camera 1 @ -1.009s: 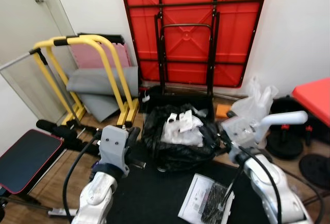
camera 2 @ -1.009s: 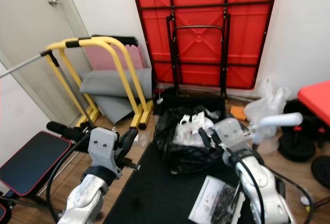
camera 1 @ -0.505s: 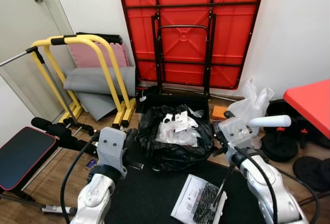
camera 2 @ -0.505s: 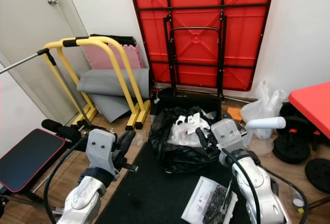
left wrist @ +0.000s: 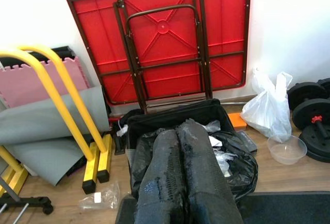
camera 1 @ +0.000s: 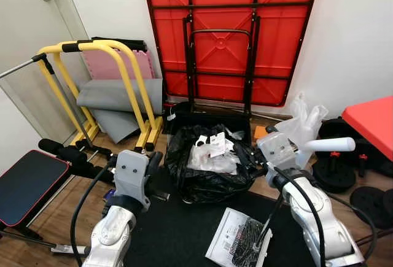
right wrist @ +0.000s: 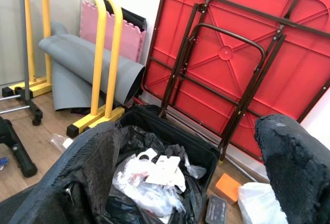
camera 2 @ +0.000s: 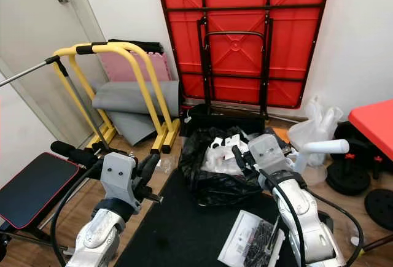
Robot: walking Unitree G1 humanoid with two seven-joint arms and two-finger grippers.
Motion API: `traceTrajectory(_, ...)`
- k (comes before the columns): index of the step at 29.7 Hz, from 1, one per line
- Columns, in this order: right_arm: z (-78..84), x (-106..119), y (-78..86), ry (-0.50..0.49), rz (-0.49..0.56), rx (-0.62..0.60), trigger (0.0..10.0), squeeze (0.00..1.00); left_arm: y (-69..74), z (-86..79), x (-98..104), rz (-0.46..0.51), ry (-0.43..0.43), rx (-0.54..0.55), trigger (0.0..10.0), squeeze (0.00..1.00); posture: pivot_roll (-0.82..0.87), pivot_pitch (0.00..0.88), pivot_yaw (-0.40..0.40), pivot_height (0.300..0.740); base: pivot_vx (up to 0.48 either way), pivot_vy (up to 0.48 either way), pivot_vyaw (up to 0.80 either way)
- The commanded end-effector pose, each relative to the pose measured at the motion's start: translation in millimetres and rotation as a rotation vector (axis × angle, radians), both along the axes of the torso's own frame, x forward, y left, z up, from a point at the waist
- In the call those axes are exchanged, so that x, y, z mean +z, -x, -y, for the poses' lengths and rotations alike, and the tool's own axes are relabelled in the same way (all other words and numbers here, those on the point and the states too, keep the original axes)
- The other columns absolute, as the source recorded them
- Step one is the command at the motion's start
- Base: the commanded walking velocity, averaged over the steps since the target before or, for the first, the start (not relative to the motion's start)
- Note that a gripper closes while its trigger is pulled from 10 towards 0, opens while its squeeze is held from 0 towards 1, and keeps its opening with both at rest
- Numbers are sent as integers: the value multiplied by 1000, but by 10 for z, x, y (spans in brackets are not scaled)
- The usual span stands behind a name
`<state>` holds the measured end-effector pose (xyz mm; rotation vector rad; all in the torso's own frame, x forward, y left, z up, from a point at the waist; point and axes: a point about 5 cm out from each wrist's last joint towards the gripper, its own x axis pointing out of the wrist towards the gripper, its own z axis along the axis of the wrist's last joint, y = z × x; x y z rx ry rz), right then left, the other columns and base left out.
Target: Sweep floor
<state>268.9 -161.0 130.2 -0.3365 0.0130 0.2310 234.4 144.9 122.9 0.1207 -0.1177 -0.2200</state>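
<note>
Floor [camera 1: 55, 218] lay cluttered at lower left; a full trash bag [camera 1: 209, 166] sat mid-frame. The left pincer [left wrist: 183, 183] was closed and empty, the right pincer [right wrist: 196, 167] spread wide; either could snag the bag and spill litter.

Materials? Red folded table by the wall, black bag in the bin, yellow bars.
Red folded table: looks like moulded plastic, ribbed, on a dark metal frame. Black bag: thin glossy plastic film, crinkled. Yellow bars: probably painted metal tube with black grips.
</note>
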Motion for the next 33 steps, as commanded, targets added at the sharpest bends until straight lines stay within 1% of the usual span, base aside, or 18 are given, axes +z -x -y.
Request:
traceTrajectory(1, -18, 2, -10, -6, -9, 6, 10000, 0, -7, -46, -35, -23, 1, 20, 10000, 0, -189, 0, 25, 691, 0, 0, 0)
traceTrajectory(3, -13, -10, -4, -3, -13, 7, 10000, 0, -15, -51, -32, -23, 4, 23, 10000, 0, -193, 0, 27, 676, 0, 0, 0)
traceTrajectory(7, 12, -30, -8, 7, -24, -8, 10000, 0, -23, -55, -30, -22, 5, 24, 10000, 0, -193, 0, 27, 661, 0, 0, 0)
traceTrajectory(9, 12, -30, -8, 7, -24, -8, 10000, 0, -23, -55, -30, -22, 5, 24, 10000, 0, -193, 0, 27, 661, 0, 0, 0)
traceTrajectory(11, 63, -52, -24, 18, -35, -36, 10000, 0, -30, -60, -30, -23, 10, 28, 10000, 0, -193, 0, 27, 651, 0, 0, 0)
traceTrajectory(13, 148, -70, -55, 11, -51, -82, 10000, 0, -31, -63, -28, -25, 10, 29, 10000, 0, -195, 0, 29, 636, 0, 0, 0)
traceTrajectory(25, 214, -97, -56, 8, -69, -120, 10000, 0, -50, -56, -13, -31, 4, 14, 10000, 0, -194, 0, 37, 601, 0, 0, 0)
traceTrajectory(28, 262, -130, -52, 11, -84, -153, 10000, 0, -45, -60, -19, -41, 0, 12, 10000, 0, -191, 0, 39, 586, 0, 0, 0)
traceTrajectory(30, 262, -130, -52, 11, -84, -153, 10000, 0, -45, -60, -19, -41, 0, 12, 10000, 0, -191, 0, 39, 586, 0, 0, 0)
traceTrajectory(32, 325, -159, -63, 22, -94, -188, 10000, 0, -41, -63, -21, -44, -2, 12, 10000, 0, -191, 0, 39, 576, 0, 0, 0)
traceTrajectory(33, 325, -159, -63, 22, -94, -188, 10000, 0, -41, -63, -21, -44, -2, 12, 10000, 0, -191, 0, 39, 576, 0, 0, 0)
